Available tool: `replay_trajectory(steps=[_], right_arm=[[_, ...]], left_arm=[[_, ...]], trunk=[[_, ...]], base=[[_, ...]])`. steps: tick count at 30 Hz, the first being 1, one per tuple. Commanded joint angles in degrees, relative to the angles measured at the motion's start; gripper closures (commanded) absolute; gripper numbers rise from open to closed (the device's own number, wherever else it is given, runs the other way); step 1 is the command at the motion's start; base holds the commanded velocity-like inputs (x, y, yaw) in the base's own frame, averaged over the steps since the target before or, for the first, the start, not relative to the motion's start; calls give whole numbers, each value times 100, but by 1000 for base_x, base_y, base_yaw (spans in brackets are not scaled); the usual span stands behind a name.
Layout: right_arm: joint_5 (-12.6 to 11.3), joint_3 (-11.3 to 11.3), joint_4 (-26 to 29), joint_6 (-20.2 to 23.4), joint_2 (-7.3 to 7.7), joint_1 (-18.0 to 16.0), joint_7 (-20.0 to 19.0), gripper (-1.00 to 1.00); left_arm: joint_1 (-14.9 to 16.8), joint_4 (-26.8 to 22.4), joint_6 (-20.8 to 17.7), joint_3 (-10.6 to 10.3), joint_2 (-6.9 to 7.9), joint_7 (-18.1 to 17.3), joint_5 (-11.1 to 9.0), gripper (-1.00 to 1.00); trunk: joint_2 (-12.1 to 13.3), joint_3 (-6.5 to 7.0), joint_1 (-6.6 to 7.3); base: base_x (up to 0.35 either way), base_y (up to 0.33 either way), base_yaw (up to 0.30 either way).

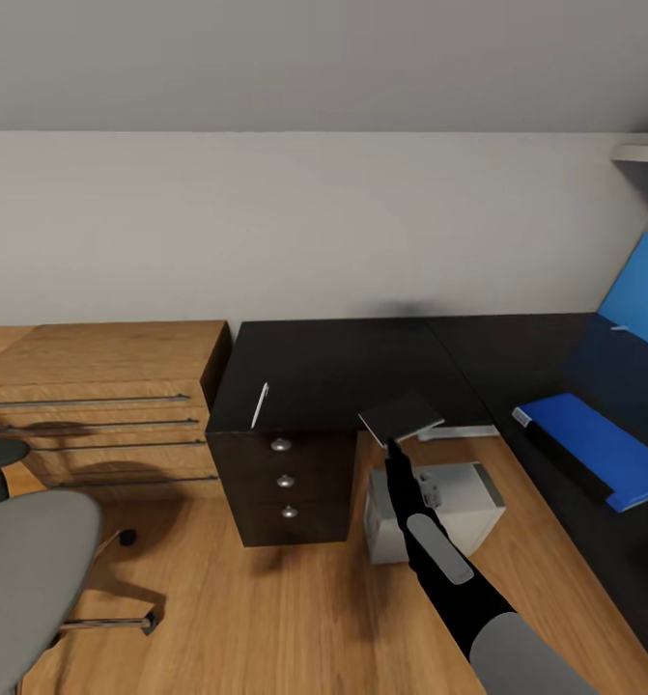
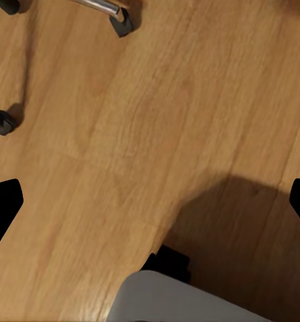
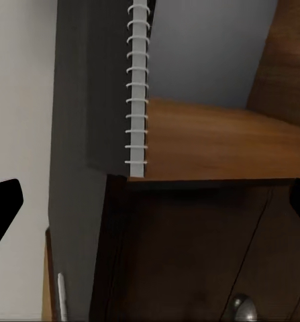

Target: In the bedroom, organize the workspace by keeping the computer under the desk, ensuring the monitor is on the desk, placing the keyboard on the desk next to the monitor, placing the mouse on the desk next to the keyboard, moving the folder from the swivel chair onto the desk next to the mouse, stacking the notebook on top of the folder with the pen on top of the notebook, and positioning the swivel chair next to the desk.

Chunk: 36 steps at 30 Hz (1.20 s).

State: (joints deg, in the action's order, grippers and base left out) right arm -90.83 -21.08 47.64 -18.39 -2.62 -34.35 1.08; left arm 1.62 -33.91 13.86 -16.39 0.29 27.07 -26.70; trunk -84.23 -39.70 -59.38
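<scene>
Bedroom corner with a wooden floor and dark worktop (image 1: 362, 362). Right fingers (image 1: 393, 446) are wide open at the spiral notebook's (image 1: 402, 416) near edge, not yet gripping it, and it still rests on the worktop. Left of the fingertips lies the pen (image 1: 260, 404); off to their right, the blue folder (image 1: 604, 446). Left fingers (image 2: 3, 208) hang apart above the floor.

Bedroom interior: plain pale wall (image 1: 314, 212) at far side, wood plank floor (image 1: 266, 618) near. Wooden dresser (image 1: 101, 386) with long bar handles at far left; white shelf edge (image 1: 644, 152) at upper right. Even, soft lighting.
</scene>
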Motion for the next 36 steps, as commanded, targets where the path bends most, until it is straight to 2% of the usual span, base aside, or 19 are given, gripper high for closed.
replay_trajectory(steps=[1,8,14,15,17,20,22,25,28,32,33,35,36], right_arm=[[-45,-23,8,7,15,-6,10,-100],[-48,-19,67,220,104,-8,7,-100],[-48,-26,155,312,135,-10,13,-100],[-48,-27,177,366,137,-10,13,-100],[-48,-27,186,390,138,-10,12,-100],[-48,-27,203,421,139,-10,14,-100],[-48,-27,240,427,139,-10,12,-100],[-48,-38,346,427,139,-9,10,-100],[-48,-43,436,427,141,-10,10,-100],[-48,-46,519,431,142,-10,13,-100],[-53,-49,540,430,140,-10,12,-100],[-53,-51,548,427,140,-10,13,-100],[-52,-52,555,426,143,-10,14,-100]], left_arm=[[5,0,36,-44,6,33,-55,-100],[5,-96,23,-70,0,12,-55,-100],[5,-936,-156,-170,6,35,-63,-100],[5,-1481,-519,-186,17,83,-68,-100],[5,-1873,-913,-191,28,125,-71,-100],[5,-3065,-2291,-188,61,279,-85,-100],[5,-3521,-2770,-184,69,339,-84,-100],[5,-3776,-3085,-179,75,376,-92,-100],[5,-3630,-3177,-179,77,390,-92,-100],[5,-3054,-3153,-183,67,387,-82,-100],[5,-2794,-2984,-191,63,380,-74,-100],[5,-2681,-2823,-195,61,374,-71,-100],[5,-2578,-2584,-205,60,364,-67,-100]], trunk=[[-44,-23,-22],[-325,-149,-176],[-566,-257,-308],[-606,-275,-330],[-686,-310,-374],[-726,-328,-396],[-726,-328,-396],[-726,-328,-396],[-726,-328,-396],[-726,-328,-396],[-726,-328,-396],[-726,-328,-396],[-726,-328,-396]], base=[[0,0,0],[0,0,0],[0,0,0],[0,0,0],[0,0,0],[0,0,0],[0,0,0],[0,0,0],[0,0,0],[0,0,0],[27,0,0],[85,0,0],[211,0,0]])
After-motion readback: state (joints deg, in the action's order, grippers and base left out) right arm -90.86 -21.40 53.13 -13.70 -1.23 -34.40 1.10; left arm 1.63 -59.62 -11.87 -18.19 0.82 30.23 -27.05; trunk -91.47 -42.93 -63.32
